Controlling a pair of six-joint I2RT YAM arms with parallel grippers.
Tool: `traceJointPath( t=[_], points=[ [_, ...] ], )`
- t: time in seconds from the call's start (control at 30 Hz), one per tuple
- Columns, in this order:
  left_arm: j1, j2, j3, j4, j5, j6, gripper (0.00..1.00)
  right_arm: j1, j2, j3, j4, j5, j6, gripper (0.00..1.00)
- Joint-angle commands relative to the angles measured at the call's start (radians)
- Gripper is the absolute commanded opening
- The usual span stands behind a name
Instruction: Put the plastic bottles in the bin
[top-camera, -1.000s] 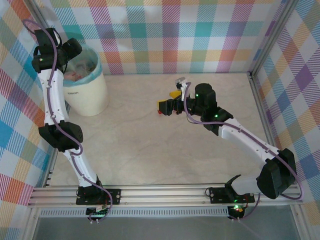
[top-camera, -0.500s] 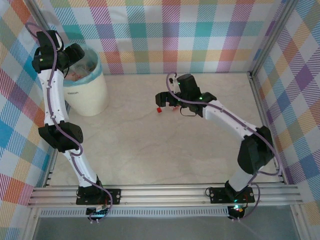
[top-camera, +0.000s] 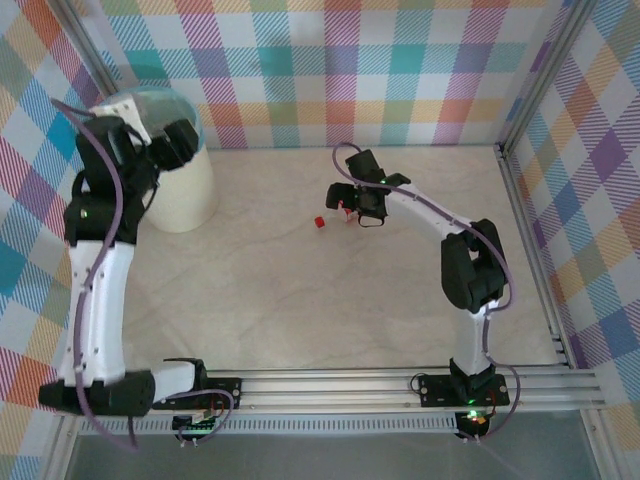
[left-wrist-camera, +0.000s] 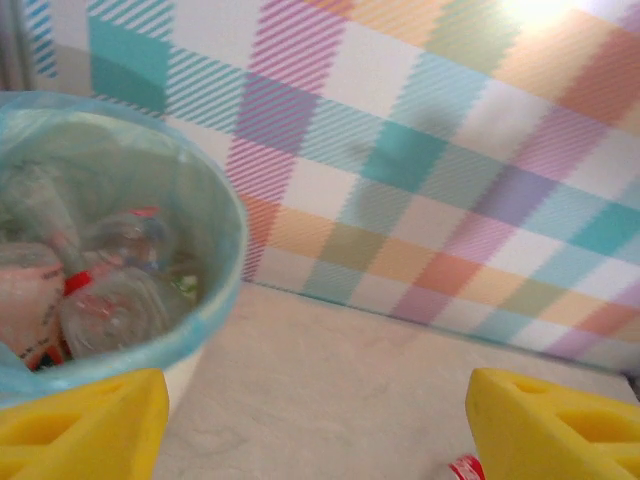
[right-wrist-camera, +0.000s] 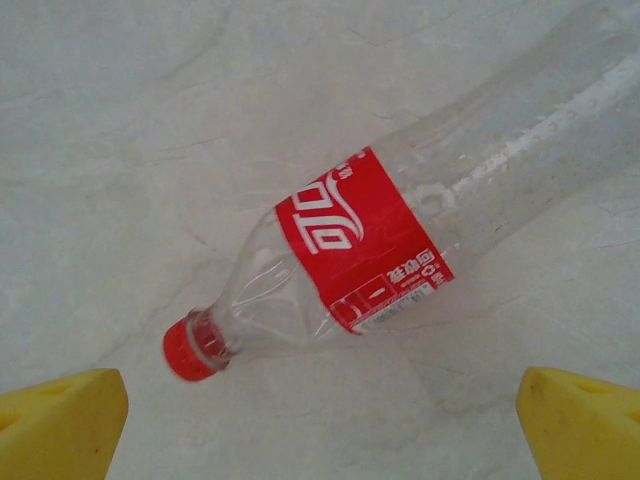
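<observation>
One clear plastic bottle (right-wrist-camera: 365, 240) with a red label and a red cap lies on its side on the table. My right gripper (right-wrist-camera: 320, 430) hovers just above it, open, its yellow fingers (right-wrist-camera: 60, 425) wide on either side. From above, the bottle's red cap (top-camera: 320, 221) pokes out left of the right gripper (top-camera: 347, 200). The bin (left-wrist-camera: 215, 300), cream with a teal liner, holds several bottles (left-wrist-camera: 110, 300). My left gripper (left-wrist-camera: 315, 440) is open and holds nothing, beside the bin's rim; from above this left gripper (top-camera: 180, 142) partly covers the bin (top-camera: 190, 195).
Plaid walls (top-camera: 400, 70) close the table at the back and both sides. A metal rail (top-camera: 330, 385) runs along the near edge. Pale marbled tabletop (top-camera: 280, 290) lies bare between the two arms.
The left arm has moved its gripper a little to the right over the bin and risen towards the camera. The right arm has come down, settling its gripper over the bottle.
</observation>
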Motion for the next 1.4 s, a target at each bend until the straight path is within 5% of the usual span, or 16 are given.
traceJointPath(
  t=[0.0,0.6,0.83,1.37],
  points=[
    [-0.086,-0.057,-0.125,0.055,-0.034,0.07,0.78,-0.004,0.055,0.059,-0.02,0.008,0.068,1.0],
    [-0.143,-0.194,-0.322,0.029,-0.071,0.124,0.79,-0.052,0.287,0.252,-0.097,0.05,0.187,1.0],
    [-0.142,-0.192,-0.313,0.023,-0.068,0.123,0.79,-0.118,0.351,0.273,-0.098,-0.048,0.197,0.99],
    [-0.144,-0.134,-0.261,0.0,-0.01,0.043,0.8,-0.124,0.146,0.004,0.076,-0.238,0.055,0.66]
  ],
)
